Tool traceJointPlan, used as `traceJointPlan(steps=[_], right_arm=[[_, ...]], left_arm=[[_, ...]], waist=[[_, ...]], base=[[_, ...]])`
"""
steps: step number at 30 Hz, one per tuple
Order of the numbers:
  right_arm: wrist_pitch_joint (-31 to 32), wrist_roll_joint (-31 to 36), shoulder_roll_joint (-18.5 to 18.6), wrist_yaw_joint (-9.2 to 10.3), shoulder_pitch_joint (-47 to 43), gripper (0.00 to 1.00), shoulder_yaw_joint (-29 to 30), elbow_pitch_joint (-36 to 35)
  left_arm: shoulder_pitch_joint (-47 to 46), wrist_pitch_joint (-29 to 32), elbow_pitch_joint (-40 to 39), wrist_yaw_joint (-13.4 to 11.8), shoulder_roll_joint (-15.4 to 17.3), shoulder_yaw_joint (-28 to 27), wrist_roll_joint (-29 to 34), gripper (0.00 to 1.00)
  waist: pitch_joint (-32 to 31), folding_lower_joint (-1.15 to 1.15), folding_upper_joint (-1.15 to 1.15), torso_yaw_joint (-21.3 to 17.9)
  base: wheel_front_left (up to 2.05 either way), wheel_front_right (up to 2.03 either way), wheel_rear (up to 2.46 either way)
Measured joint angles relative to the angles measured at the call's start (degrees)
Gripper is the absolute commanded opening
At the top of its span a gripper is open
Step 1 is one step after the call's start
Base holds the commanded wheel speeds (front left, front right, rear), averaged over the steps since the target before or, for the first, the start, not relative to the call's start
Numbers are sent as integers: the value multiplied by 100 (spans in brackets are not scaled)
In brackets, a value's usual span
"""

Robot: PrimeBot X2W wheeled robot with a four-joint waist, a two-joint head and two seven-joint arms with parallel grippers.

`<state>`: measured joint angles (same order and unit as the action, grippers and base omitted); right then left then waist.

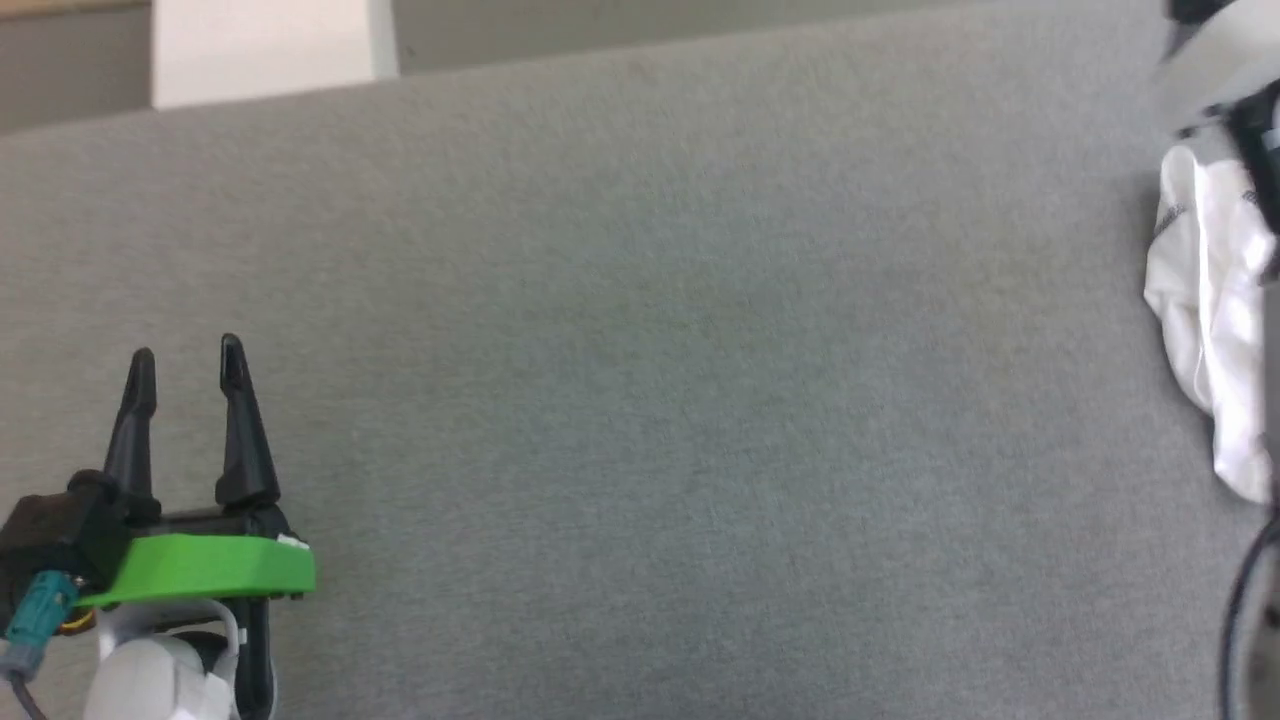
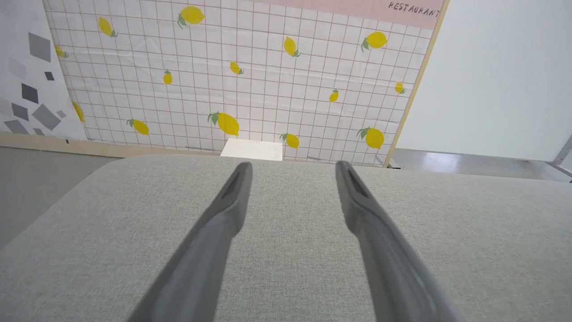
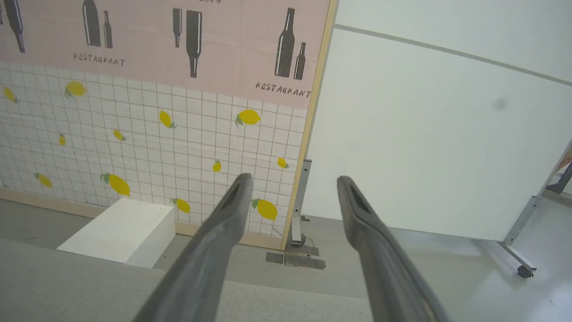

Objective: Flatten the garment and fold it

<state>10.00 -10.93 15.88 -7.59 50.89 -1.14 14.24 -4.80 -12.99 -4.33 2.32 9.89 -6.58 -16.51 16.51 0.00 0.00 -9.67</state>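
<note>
While the left gripper (image 1: 187,350) hovers at the near left of the grey cloth-covered desk (image 1: 650,350), jaws apart and empty, the garment (image 1: 1210,310) lies bunched in a white heap at the right edge of the head view, well apart from it. A pale right forearm (image 1: 1205,75) hangs just above the heap. The cloth is crumpled and nothing is flattened. My judgement is that the task is at its start and the heap needs drawing to the open middle. A white box (image 1: 265,45) stands beyond the desk's far edge, out of the way.

Left wrist view: the left gripper (image 2: 292,164) has its fingers spread wide over bare cloth, pointing at the far edge. The white box (image 2: 252,149) sits behind that edge, against a lemon-print wall panel (image 2: 250,80). This looks like a parked pose, likely to keep the middle free.

Right wrist view: the right gripper (image 3: 292,183) has its jaws wide apart with nothing between them. It is aimed past the desk (image 3: 67,286) toward the white box (image 3: 120,230) on the floor, the wall panel (image 3: 147,147) and a white partition (image 3: 424,147). Tilted outward like this, it grips no cloth. The next move probably calls for coming down on a hem or sleeve edge.
</note>
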Motion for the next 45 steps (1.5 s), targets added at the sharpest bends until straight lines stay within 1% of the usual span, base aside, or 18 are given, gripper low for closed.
traceJointPlan(steps=[3, 6, 8, 10, 13, 17, 21, 23, 29, 35, 45], right_arm=[[-831, -132, -492, 2, -380, 100, 32, -172], [-1467, -141, -923, 2, -889, 100, 148, -223], [-1815, -123, -1125, 2, -1198, 100, 213, -229], [-2071, -140, -1243, 2, -1470, 100, 322, -215], [-2285, -189, -1288, 2, -1934, 100, 467, -164], [-2418, -470, -1298, 2, -2510, 100, 430, -36], [-2450, -453, -1299, 2, -3121, 100, 407, 20], [-2463, -303, -1301, 2, -3406, 100, 404, -53], [-2468, 34, -1300, 2, -4111, 100, 480, -334], [-2470, 152, -1300, 2, -4630, 100, 576, -402], [-2472, 27, -1300, 2, -4938, 100, 648, -261]], left_arm=[[-7, -30, 70, -90, -108, 12, 10, 100], [-29, -78, 123, -156, -196, 35, 24, 100], [-29, -80, 168, -198, -231, 46, 32, 100], [-27, -82, 214, -231, -250, 77, 38, 100], [-23, -96, 277, -247, -282, 151, 45, 100], [-12, -97, 415, -245, -298, 233, 47, 100], [9, -96, 575, -245, -310, 341, 79, 100], [10, -97, 643, -245, -341, 390, 81, 100], [77, -97, 900, -290, -386, 566, 197, 100], [142, -98, 1241, -300, -414, 751, 307, 100], [142, -120, 1739, -299, -444, 921, 323, 100]], waist=[[-303, 0, 0, 156], [-514, 0, 0, 377], [-645, 0, 0, 520], [-777, 0, 0, 654], [-990, 0, 0, 854], [-1232, 0, 0, 1042], [-1457, 0, 0, 1177], [-1544, 0, 0, 1223], [-1695, 0, 0, 1259], [-1731, 0, 0, 1235], [-1672, 0, 0, 1168]], base=[[0, 0, 0], [0, 0, 0], [0, 0, 0], [0, 0, 0], [0, 0, 0], [0, 0, 0], [0, 0, 0], [0, 0, 0], [0, 0, 0], [0, 0, 0], [0, 0, 0]])
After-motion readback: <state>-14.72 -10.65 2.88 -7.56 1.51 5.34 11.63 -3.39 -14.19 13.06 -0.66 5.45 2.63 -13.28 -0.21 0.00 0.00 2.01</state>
